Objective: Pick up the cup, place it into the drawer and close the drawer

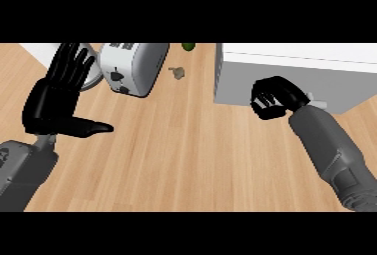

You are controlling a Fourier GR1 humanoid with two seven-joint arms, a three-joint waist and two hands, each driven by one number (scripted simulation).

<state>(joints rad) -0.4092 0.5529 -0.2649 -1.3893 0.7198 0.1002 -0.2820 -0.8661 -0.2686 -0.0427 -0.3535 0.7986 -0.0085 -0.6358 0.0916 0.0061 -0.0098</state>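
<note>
Nearest, the left hand (59,99) rests over the tabletop's (184,159) left edge, fingers straight and spread upward, thumb out to the side, holding nothing. Further in, toward the right edge, the right hand (276,97) has its fingers curled into a fist against the grey front of the drawer (294,74). Whether the cup is inside that fist I cannot tell; no cup shows anywhere on the wood or in what is visible of the drawer. By my reading the step is at the drawer front: if pushing it shut, the knuckles should press square on the panel, near its middle, so it slides straight. Beyond, near the far edge, stand a toaster (132,67), a small grey scrap (177,72) and something green (188,46).
</note>
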